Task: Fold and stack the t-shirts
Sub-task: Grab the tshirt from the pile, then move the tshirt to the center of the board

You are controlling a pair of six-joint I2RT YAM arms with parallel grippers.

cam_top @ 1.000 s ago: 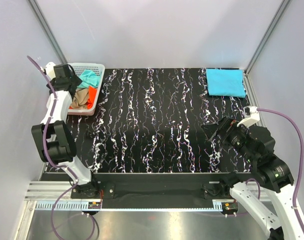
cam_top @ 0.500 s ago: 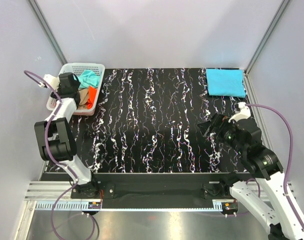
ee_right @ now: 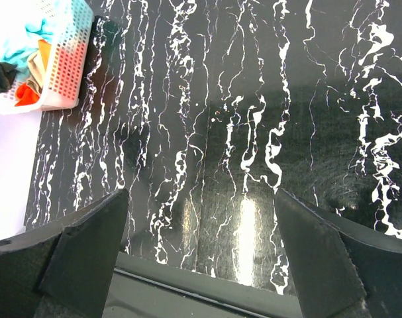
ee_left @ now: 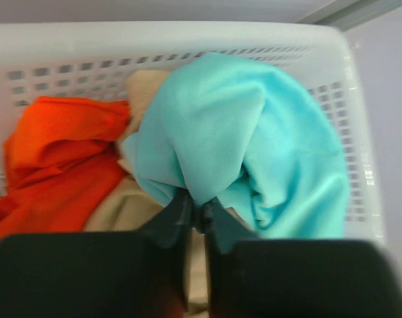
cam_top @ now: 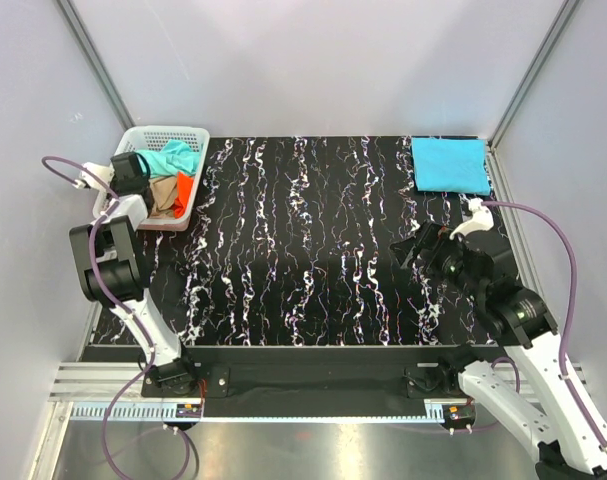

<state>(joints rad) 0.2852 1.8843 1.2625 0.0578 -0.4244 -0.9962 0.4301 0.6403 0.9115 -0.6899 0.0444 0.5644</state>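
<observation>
Cloth of the mint-teal shirt point(ee_left: 253, 152) tops the heap in the white basket point(ee_left: 187, 36) at the far-left corner of the tabletop point(cam_top: 303, 260), over an orange shirt point(ee_left: 55, 152) and a tan shirt point(ee_left: 121, 205). The left gripper point(ee_left: 197, 215) is pinched tight on a teal fold. It should lift straight up, slowly, so the others slip free. A folded sky-blue shirt point(cam_top: 450, 164) lies at the far-right corner. The right gripper point(ee_right: 201, 199) hangs spread wide, holding nothing.

Bright, even light on a glossy black desk point(cam_top: 313, 250).
We see faint shadows and a white glare streak near the desk's near edge in the right wrist view. In the left wrist view the left gripper point(ee_left: 197, 215) is a dark blur, the mint-teal t-shirt point(ee_left: 253, 146) slightly soft, the basket point(ee_left: 154, 33) rim washed out.
</observation>
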